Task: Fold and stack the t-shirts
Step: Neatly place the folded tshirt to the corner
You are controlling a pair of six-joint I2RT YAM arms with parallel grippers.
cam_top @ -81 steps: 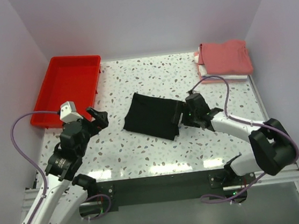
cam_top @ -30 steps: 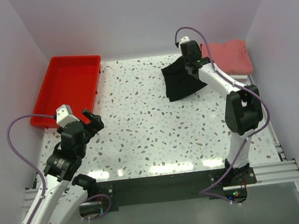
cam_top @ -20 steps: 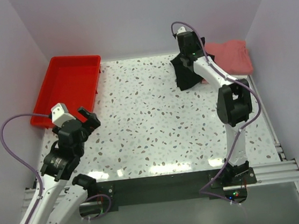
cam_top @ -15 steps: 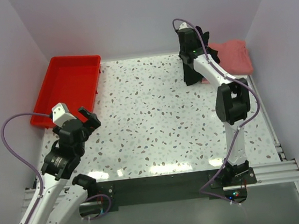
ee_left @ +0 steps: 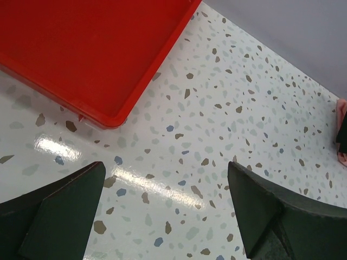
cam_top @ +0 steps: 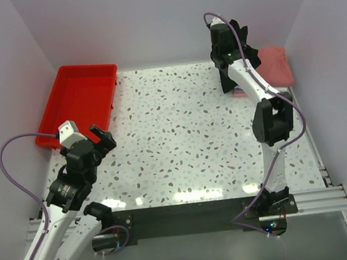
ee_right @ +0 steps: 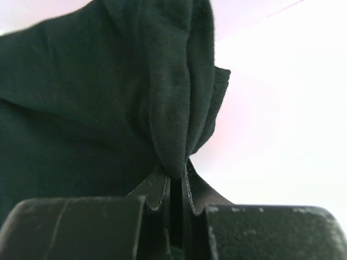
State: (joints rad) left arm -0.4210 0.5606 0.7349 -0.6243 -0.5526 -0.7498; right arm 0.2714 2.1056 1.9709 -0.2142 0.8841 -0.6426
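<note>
Trouble could come from the small pinch the right gripper (ee_right: 176, 187) has on the black t-shirt (ee_right: 81, 103). Its two fingers are squeezed shut on just one bunched fold. The rest of the shirt hangs loose in the air at the far right corner of the table (cam_top: 181, 141), just beside the pile of folded shirts (cam_top: 276, 65) with the salmon-red one on top. I think the fold could slip out, or the hanging cloth could come undone and land in a messy heap. It might also drag over the pile and push it crooked. The left gripper (cam_top: 102, 138) is wide open and holds nothing. It sits near the red tray (cam_top: 79, 97), too far away to help.
</note>
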